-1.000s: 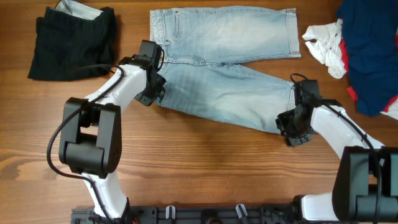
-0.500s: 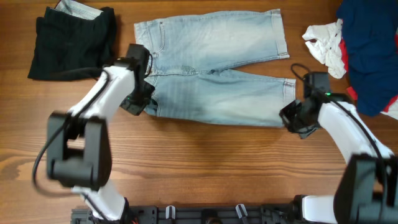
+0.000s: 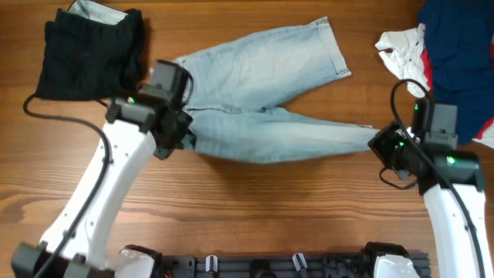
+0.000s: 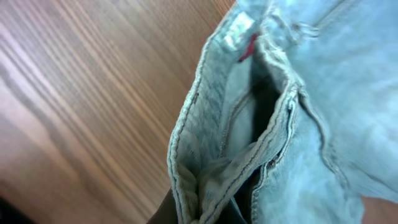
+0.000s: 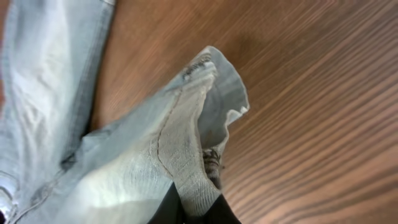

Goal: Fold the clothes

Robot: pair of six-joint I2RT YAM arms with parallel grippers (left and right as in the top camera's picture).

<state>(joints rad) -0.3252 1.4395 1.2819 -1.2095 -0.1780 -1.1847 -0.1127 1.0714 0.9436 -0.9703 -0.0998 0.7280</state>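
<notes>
The clothes, light blue denim shorts (image 3: 262, 100), hang lifted and stretched between both arms over the wooden table (image 3: 255, 201). My left gripper (image 3: 179, 133) is shut on the waistband (image 4: 205, 186) at the left end. At the right end my right gripper (image 3: 384, 144) is shut on the hem of the near leg (image 5: 193, 180). The far leg (image 3: 309, 46) trails up toward the back, its hem near the table's top edge. Fabric hides the fingertips of both grippers in the wrist views.
A black garment (image 3: 91, 50) lies at the back left, close to my left arm. A white and red cloth (image 3: 405, 58) and a dark navy garment (image 3: 459, 54) lie at the back right, just behind my right arm.
Both arms have risen and pulled apart, drawing the near leg taut and lifting the shorts. The far leg has swung left and tilted. The right gripper closed on the hem.
</notes>
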